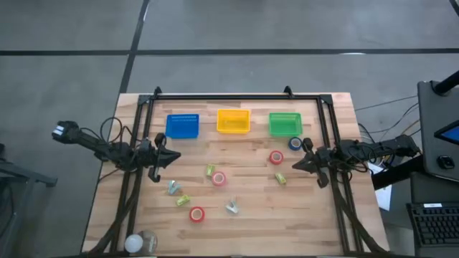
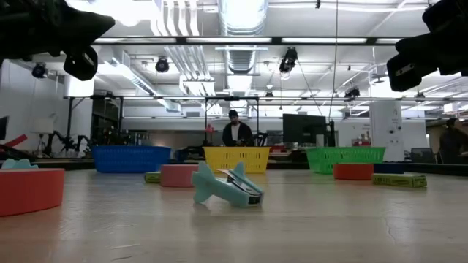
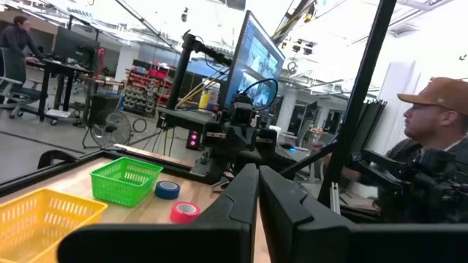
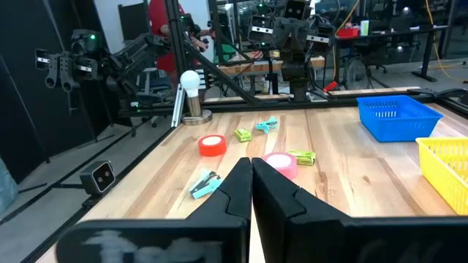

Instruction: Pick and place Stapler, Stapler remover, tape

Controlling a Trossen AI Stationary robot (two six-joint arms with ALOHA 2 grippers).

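Observation:
Three red tape rolls lie flat on the wooden table (image 1: 276, 158), (image 1: 219, 178), (image 1: 196, 213). Three yellow-green staplers (image 1: 210, 170), (image 1: 280, 178), (image 1: 183, 200) and two teal staple removers (image 1: 173, 188), (image 1: 232, 208) lie among them. My left gripper (image 1: 172, 155) hovers at the table's left side, shut and empty, as its wrist view (image 3: 257, 175) shows. My right gripper (image 1: 295, 165) hovers at the right side, shut and empty, as its wrist view (image 4: 251, 166) shows. Both point toward the table's middle.
A blue basket (image 1: 183, 126), a yellow basket (image 1: 233, 120) and a green basket (image 1: 285, 123) stand in a row at the far edge. A blue tape roll (image 1: 295, 143) lies by the green basket. A white bulb-like object (image 1: 140, 242) stands at the near left corner. A person (image 3: 431, 131) sits beyond the table's right side.

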